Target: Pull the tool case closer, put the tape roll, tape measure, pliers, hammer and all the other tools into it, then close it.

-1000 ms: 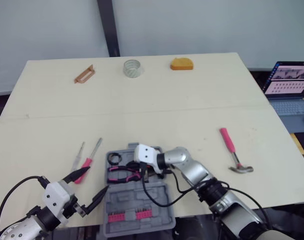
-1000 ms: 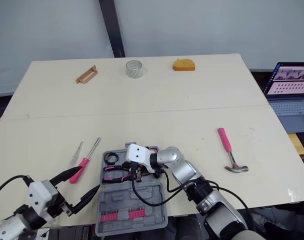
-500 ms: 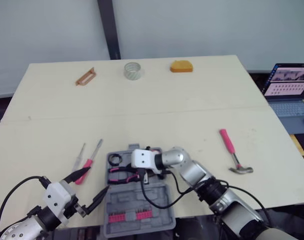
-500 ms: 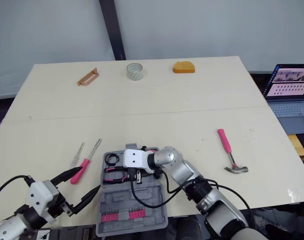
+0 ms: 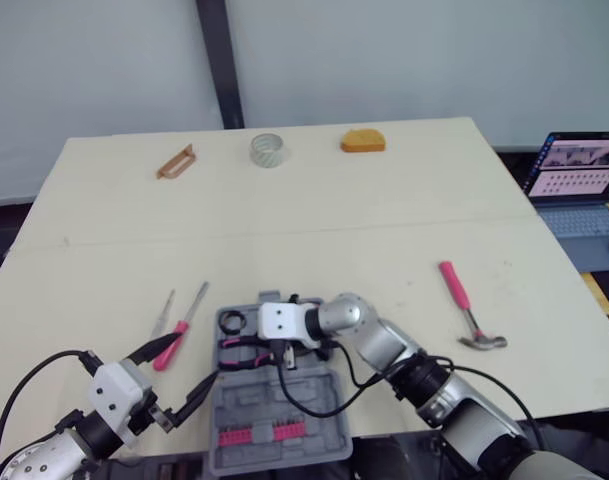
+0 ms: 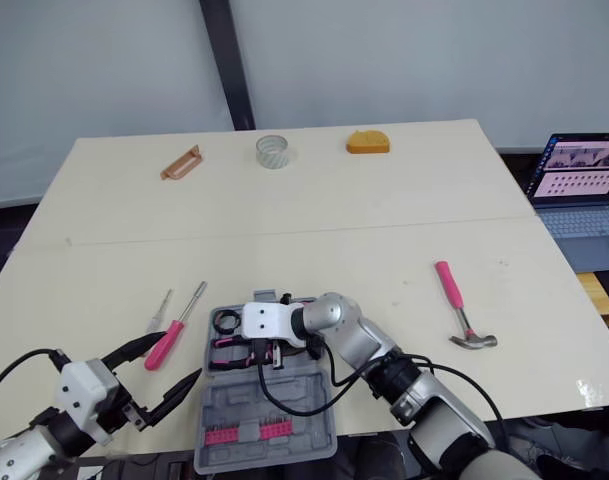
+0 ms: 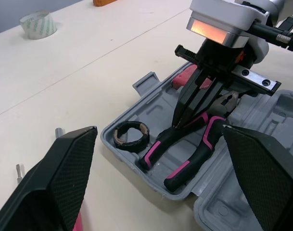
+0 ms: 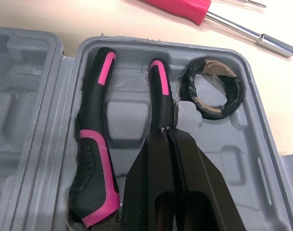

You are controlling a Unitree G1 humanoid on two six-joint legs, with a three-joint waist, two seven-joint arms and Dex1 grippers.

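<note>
Items in tool case [image 6: 284, 398]: pliers [image 8: 91, 144], black ring [image 8: 187, 89], red tape measure, pink bits; right tool [image 8: 166, 131] together, left tool [image 6: 182, 356] apart.

Wears white boxy wrist housings [image 5: 114, 385], silver right-arm joints [image 5: 384, 345], looping black cables [image 7: 286, 41]; ends in black tapered jaws, cross-hatched on the left; carries an orange-lit panel [image 7: 218, 30].

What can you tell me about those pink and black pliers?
The pliers have black handles with pink stripes and grips, and a grey metal head. They lie flat in a moulded hollow of the open grey tool case, with the handles spread a little apart, next to a black tape roll. The right gripper points down at them with its fingers shut, the tips against the outer side of one handle.
</note>
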